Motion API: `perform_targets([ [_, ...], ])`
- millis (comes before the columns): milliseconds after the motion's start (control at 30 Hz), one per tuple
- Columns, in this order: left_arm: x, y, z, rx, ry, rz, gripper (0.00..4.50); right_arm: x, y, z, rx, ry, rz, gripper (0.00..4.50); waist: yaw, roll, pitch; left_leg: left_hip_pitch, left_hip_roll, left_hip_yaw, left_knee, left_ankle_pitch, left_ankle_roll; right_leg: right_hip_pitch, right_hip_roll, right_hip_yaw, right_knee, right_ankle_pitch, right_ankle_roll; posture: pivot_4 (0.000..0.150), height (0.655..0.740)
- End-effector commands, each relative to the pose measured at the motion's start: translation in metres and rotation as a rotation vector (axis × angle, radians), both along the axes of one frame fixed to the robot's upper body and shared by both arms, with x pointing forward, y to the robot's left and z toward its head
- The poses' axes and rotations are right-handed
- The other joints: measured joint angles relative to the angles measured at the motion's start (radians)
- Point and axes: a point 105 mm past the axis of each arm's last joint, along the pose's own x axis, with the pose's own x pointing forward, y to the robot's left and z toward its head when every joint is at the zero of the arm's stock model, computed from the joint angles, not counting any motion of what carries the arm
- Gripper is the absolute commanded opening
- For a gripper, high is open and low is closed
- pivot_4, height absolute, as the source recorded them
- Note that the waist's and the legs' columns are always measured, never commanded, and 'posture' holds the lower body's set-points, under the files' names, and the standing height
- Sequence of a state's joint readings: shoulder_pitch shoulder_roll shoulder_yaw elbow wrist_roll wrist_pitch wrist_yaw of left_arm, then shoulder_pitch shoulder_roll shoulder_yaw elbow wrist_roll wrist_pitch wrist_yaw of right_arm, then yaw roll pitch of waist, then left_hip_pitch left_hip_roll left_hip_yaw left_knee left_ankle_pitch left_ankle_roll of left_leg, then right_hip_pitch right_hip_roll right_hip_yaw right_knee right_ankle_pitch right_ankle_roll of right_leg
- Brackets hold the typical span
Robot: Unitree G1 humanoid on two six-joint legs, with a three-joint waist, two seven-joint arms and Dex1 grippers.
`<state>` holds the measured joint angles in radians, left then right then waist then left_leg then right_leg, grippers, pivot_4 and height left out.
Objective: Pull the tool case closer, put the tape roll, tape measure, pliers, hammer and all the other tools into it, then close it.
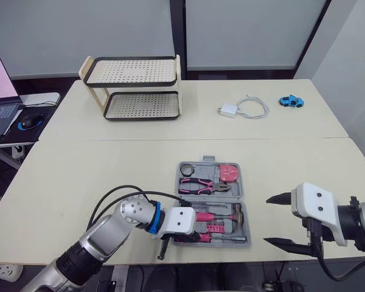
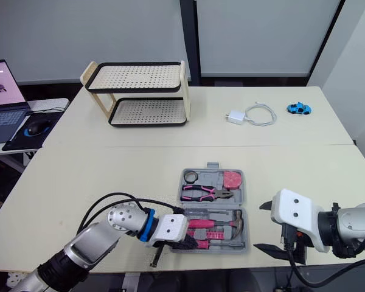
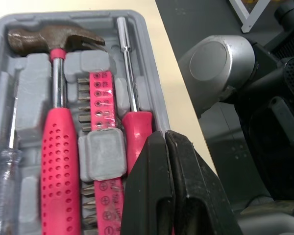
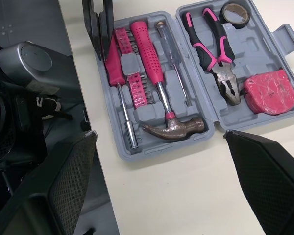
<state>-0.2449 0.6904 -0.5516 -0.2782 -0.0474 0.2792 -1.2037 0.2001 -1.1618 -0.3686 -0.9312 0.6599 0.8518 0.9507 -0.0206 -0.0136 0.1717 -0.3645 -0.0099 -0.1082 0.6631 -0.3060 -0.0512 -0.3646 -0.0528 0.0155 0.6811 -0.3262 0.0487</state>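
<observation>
The grey tool case (image 1: pixel 248 226) lies open near the table's front edge. Its far half holds the black tape roll (image 1: pixel 188 170), the pink tape measure (image 1: pixel 229 173) and the pink-handled pliers (image 1: pixel 201 185). The near half holds the hammer (image 3: pixel 56 98), a pink bit strip (image 3: pixel 100 112), a red-handled screwdriver (image 3: pixel 137 132) and a clear-handled screwdriver (image 3: pixel 5 171). My left gripper (image 3: pixel 164 139) is shut and empty, its tips just over the red screwdriver handle at the case's near left corner. My right gripper (image 1: pixel 275 220) hangs wide open to the right of the case, touching nothing.
A two-tier perforated rack (image 1: pixel 134 88) stands at the back left. A white charger with cable (image 1: pixel 243 108) and a blue toy car (image 1: pixel 291 101) lie at the back right. A laptop (image 1: pixel 0 91) and mouse (image 1: pixel 30 121) sit on a side desk.
</observation>
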Motion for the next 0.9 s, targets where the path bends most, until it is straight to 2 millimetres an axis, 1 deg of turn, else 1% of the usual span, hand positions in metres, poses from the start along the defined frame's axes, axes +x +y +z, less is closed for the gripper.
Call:
perform_targets([
  [33, -0.002, -0.005, -0.001, -0.007, -0.029, -0.008, 0.02, -0.001, 0.002, 0.004, 0.002, -0.02, 0.015, 4.5, 0.0, 0.0, 0.0, 0.0, 0.0, 0.0, 0.0, 0.0, 0.0, 0.0, 0.0, 0.0, 0.0, 0.0, 0.0, 0.15, 0.74],
  [300, 0.003, -0.011, -0.004, -0.029, -0.015, 0.05, 0.02, -0.002, 0.002, 0.003, 0.001, -0.015, 0.014, 4.5, 0.001, 0.0, 0.0, 0.0, 0.0, 0.0, 0.0, 0.0, 0.0, 0.0, 0.0, 0.0, 0.0, 0.0, 0.0, 0.15, 0.74],
  [667, 0.002, -0.004, -0.028, 0.071, -0.016, 0.087, 0.02, -0.003, 0.001, 0.002, -0.003, -0.009, 0.016, 4.5, 0.001, 0.001, -0.001, 0.001, 0.0, 0.0, 0.0, 0.0, 0.0, 0.002, 0.0, 0.0, 0.0, 0.0, 0.0, 0.15, 0.74],
  [900, 0.004, -0.004, -0.035, 0.082, 0.003, 0.139, 0.02, -0.004, 0.001, 0.002, -0.005, -0.006, 0.017, 4.5, 0.004, 0.002, -0.002, 0.005, -0.001, -0.001, 0.0, 0.0, 0.0, 0.006, 0.0, 0.0, -0.001, 0.0, 0.0, 0.15, 0.74],
])
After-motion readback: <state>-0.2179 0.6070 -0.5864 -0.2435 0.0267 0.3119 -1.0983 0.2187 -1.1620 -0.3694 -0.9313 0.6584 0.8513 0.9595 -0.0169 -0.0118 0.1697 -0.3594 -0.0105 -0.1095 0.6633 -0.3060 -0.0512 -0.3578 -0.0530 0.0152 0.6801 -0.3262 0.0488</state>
